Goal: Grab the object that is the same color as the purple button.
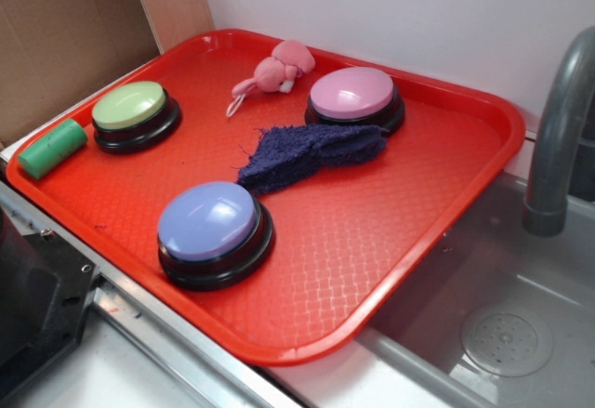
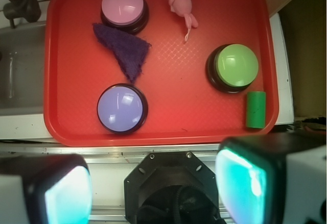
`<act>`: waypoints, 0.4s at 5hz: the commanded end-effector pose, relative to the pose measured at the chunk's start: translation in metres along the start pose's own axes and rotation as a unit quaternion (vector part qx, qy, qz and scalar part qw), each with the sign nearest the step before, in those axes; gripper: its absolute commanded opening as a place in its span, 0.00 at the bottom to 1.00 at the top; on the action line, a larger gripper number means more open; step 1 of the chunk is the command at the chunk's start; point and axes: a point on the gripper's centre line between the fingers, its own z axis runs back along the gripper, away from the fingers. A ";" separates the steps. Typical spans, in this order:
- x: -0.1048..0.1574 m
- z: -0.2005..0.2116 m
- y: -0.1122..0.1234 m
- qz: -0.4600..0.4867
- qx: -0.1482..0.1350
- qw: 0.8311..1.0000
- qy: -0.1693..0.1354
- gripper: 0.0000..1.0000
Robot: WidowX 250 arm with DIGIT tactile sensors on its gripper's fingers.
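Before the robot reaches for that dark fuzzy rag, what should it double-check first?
1. Rag in plain sight on the red tray: ok.
2. Colour nearest the purple button: ok.
3. Nothing lying on the rag: ok.
4. Room to grip: not ok at one end, which lies against the pink button; the other end is free.
5. Gripper fingers apart: ok.
6. Pink plush toy clear of the rag: ok.

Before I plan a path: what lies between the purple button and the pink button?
The dark purple rag lies between the purple button and the pink button, touching the pink one's base; both views show it.
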 end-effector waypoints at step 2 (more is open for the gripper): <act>0.008 -0.015 -0.002 0.004 0.007 1.000 -0.026 1.00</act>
